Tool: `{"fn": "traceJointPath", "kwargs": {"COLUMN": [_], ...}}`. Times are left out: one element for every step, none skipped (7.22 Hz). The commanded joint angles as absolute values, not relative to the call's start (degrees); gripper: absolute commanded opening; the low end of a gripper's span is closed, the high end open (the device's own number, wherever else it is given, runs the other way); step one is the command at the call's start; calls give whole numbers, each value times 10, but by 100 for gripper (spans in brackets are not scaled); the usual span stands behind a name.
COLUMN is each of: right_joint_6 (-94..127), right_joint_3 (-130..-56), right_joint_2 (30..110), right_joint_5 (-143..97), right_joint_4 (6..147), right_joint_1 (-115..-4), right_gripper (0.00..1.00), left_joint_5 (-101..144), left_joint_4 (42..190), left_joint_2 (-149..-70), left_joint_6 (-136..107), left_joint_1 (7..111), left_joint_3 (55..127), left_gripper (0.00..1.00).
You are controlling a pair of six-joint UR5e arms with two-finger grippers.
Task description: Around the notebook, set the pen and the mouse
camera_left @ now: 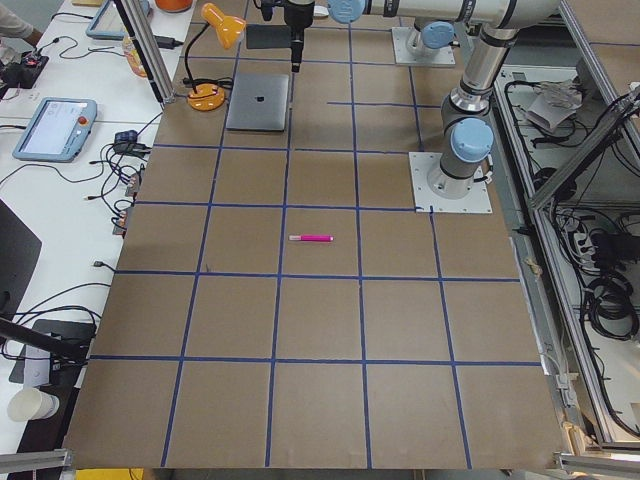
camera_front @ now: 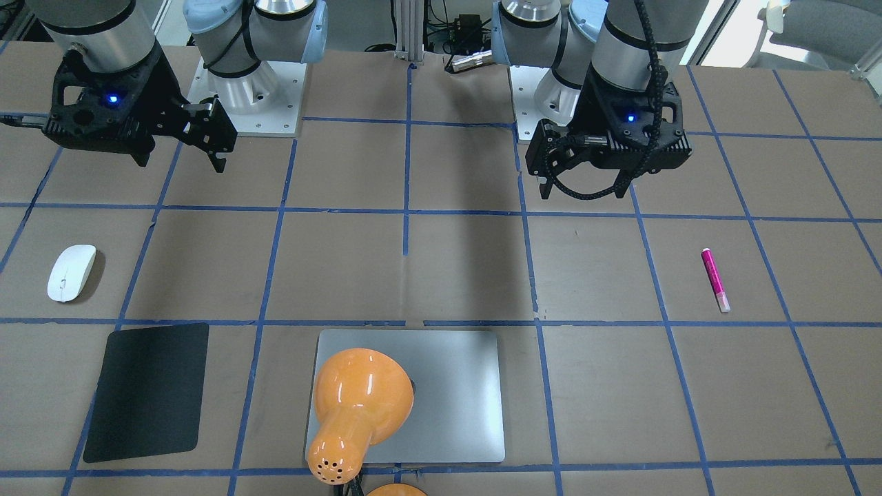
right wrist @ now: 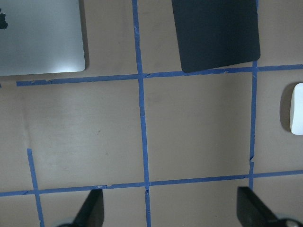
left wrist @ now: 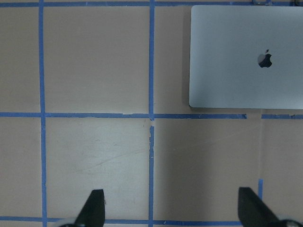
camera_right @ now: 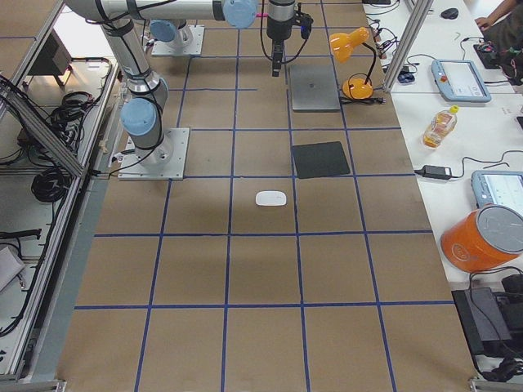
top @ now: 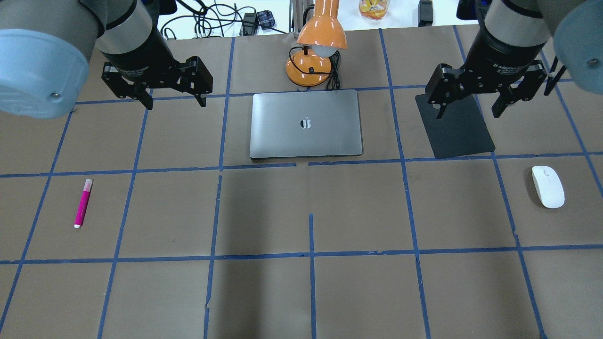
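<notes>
The silver-grey notebook (top: 282, 132) lies closed at the table's far middle, partly under the lamp head in the front-facing view (camera_front: 455, 399). On my left side the magenta pen (top: 83, 202) rests alone on the brown surface. At the right lies the white mouse (top: 548, 186), whose edge also shows in the right wrist view (right wrist: 297, 109). My left gripper (top: 175, 101) hovers open to the left of the notebook, with nothing in it. In front of the black mat my right gripper (top: 468, 113) hangs open and holds nothing. Both stand well above the table.
A black mat (top: 454, 127) lies to the right of the notebook. An orange desk lamp (top: 315, 52) stands just behind the notebook, its head leaning over it. Blue tape lines grid the brown table. Cables and devices sit beyond the far edge.
</notes>
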State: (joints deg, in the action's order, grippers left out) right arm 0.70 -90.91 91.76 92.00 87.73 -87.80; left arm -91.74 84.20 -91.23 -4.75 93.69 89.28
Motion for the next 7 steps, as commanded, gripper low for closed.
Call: {"fn": "traceJointPath", "kwargs": {"right_joint_6": [7,6,5,10,-1,-37,-80], "right_joint_3": [-918,-918,-918,-915,-917,-918,-918], "right_joint_2": [917,916,916,914,911,907,904], "right_joint_5": [922,922,922,923,923,914,918], "right_joint_4": [880,875,881,885,889,889,890], "right_joint_1": [-880,-880,-875,-871,-840,-777,-739], "right_gripper": [100,100,100,100,100,100,100], "left_joint_5": [-918,-918,-921,-921,-918,-918,-918], "left_joint_4": [842,842,843,844,844,816,748], "left_joint_2": [-912,-912,-909,-904,-904,-904,-906], "left_joint_6": [-47,-47,-43,-38,-33,23,65], "left_joint_1": [937,937,933,906,865,820,771], "left_joint_3": [893,893,902,907,931,985,1034], "left_gripper": [100,100,100,100,100,100,100]}}
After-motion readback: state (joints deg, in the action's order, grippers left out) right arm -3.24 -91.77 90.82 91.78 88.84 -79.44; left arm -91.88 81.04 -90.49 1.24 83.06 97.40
